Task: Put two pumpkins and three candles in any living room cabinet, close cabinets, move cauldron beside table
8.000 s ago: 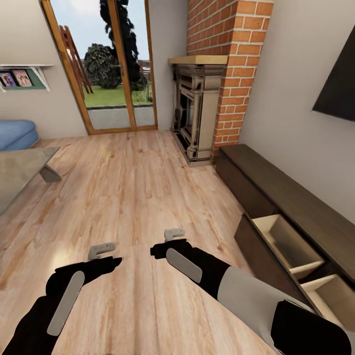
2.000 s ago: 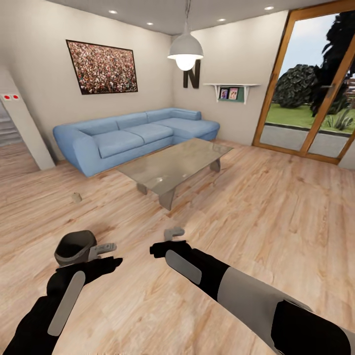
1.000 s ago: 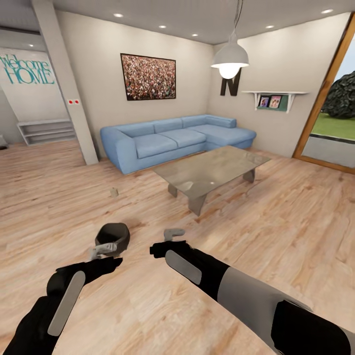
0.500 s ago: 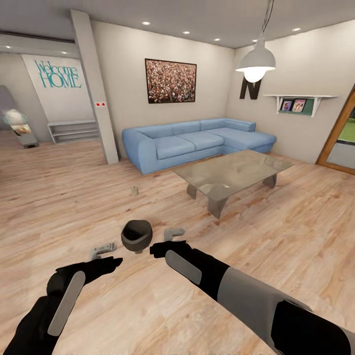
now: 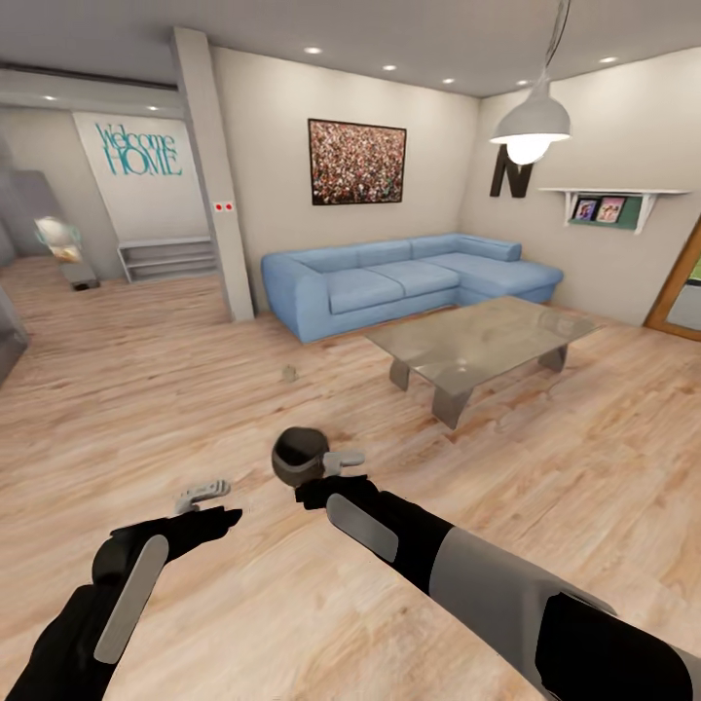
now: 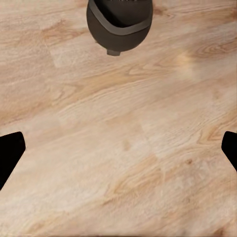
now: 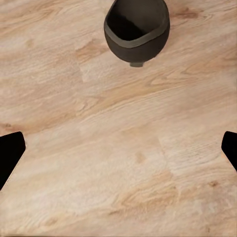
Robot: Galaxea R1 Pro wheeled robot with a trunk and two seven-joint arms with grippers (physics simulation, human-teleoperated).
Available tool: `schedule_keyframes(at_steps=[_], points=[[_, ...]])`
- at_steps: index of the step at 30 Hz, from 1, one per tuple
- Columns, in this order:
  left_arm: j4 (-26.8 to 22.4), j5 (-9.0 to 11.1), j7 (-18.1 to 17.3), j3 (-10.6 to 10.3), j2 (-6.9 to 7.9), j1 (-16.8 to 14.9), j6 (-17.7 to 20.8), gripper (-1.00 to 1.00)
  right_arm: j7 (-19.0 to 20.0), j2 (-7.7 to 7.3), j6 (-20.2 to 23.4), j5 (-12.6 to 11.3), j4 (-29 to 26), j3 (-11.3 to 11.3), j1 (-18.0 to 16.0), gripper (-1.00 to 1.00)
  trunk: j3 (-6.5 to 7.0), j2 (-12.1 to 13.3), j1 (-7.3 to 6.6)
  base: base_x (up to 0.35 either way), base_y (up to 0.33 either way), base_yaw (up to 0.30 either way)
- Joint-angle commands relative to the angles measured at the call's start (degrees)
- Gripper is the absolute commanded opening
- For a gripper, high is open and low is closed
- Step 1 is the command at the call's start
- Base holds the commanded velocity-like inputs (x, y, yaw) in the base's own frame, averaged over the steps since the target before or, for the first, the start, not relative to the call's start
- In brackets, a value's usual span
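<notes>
Both your grippers are empty with fingers spread apart: left gripper (image 5: 202, 493) and right gripper (image 5: 342, 461) hang low over bare floor (image 5: 146, 409), held out ahead of you. The cauldron (image 5: 298, 456) stands upright on the floor just beyond the right gripper's tips, mouth up; it is apart from the table (image 5: 477, 336), on the table's near side. A small beige lump, likely a candle (image 5: 288, 372), sits on the floor beyond the cauldron, between it and the sofa (image 5: 409, 277); too small to confirm. Risk: roll forward with the arms this low and a finger clips the cauldron's rim, tipping or skidding it away from the table. A one-sided grab on the round belly could slip too. In both wrist views the cauldron is cut at the frame edge. One of the table's far legs is hidden.
</notes>
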Motion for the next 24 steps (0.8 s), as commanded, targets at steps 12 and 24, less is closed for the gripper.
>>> schedule_keyframes(at_steps=[12, 24], points=[[0.0, 0.6, 0.5, 0.0, 0.03, 0.0, 0.2, 1.00, -0.4, 0.00, 0.2, -0.3, -0.1, 0.4, -0.1, 1.00, 0.51, 0.0, -0.02, -0.076, 0.260, 0.252], [0.0, 1.5, 0.5, 0.3, 0.11, 0.0, 0.2, 1.00, -0.4, 0.00, 0.1, -0.3, -0.2, 1.3, -0.1, 1.00, 1.24, 0.0, -0.02, 0.028, 0.220, 0.230]])
